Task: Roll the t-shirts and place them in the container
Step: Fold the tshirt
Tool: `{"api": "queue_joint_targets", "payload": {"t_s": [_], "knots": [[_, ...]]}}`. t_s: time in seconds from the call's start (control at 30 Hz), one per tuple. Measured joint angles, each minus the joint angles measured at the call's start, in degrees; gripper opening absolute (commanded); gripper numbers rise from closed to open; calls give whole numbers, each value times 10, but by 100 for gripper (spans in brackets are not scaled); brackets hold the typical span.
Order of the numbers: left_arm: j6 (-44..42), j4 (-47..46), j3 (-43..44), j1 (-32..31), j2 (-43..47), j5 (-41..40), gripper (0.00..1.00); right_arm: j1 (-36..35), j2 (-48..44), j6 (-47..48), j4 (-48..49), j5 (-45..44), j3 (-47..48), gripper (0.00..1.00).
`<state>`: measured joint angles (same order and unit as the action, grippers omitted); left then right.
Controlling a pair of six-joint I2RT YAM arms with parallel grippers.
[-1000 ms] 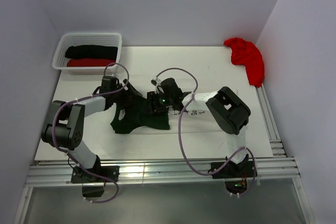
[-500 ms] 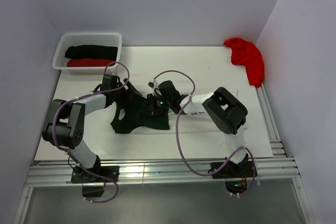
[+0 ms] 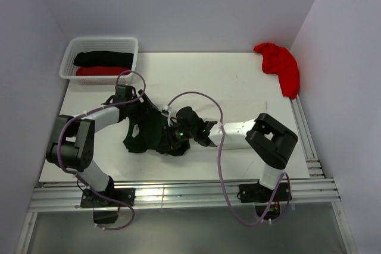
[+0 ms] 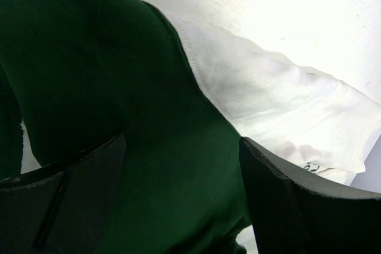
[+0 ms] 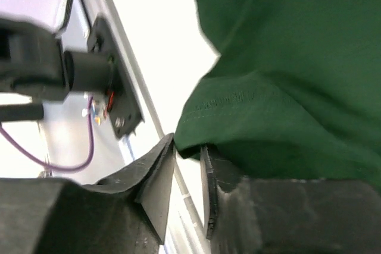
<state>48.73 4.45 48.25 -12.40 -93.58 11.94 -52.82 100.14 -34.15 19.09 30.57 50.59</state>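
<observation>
- Top external view: a green and white t-shirt [image 3: 146, 130] lies bunched on the tabletop [image 3: 238, 81], left of centre, between the wrists of the two arms.
- The left end effector [image 4: 181, 147] hangs over the far left part of that shirt with its jaws spread wide and has hold of nothing. In the left wrist view, dark green cloth fills the space between its fingers [image 4: 77, 194], and a white part of the same shirt lies beyond, to the right.
- The right end effector [image 5: 187, 150] is at the near right edge of the shirt. In the right wrist view its fingers [image 5: 149, 188] are drawn in to a narrow slit, with the stitched green hem pinched at their tips.
- A white lattice basket [image 3: 102, 40] sits at the far left corner of the tabletop. It holds a rolled black t-shirt [image 3: 104, 59] at the back and a rolled red t-shirt [image 3: 98, 71] just in front, side by side.
- A loose red t-shirt [image 3: 280, 66] is heaped at the far right corner against the wall, well apart from both arms.
</observation>
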Motion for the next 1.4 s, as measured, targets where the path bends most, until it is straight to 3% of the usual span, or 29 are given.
{"api": "queue_joint_targets", "payload": {"t_s": [0.17, 0.57, 0.93, 1.23, 1.4], "knots": [[-1, 10, 3, 0, 2, -8, 85, -32, -10, 3, -13, 0, -16, 33], [-22, 53, 6, 0, 12, -34, 84, -2, -36, 12, -40, 4, 16, 32], [-26, 75, 6, 1, 22, -41, 84, 52, 64, -26, 26, 49, 45, 31], [-30, 75, 7, 1, 23, -42, 84, 36, 63, -72, 91, 60, -86, 29], [-35, 87, 16, 1, 23, -43, 84, 0, 41, -80, 86, 45, -96, 29]]}}
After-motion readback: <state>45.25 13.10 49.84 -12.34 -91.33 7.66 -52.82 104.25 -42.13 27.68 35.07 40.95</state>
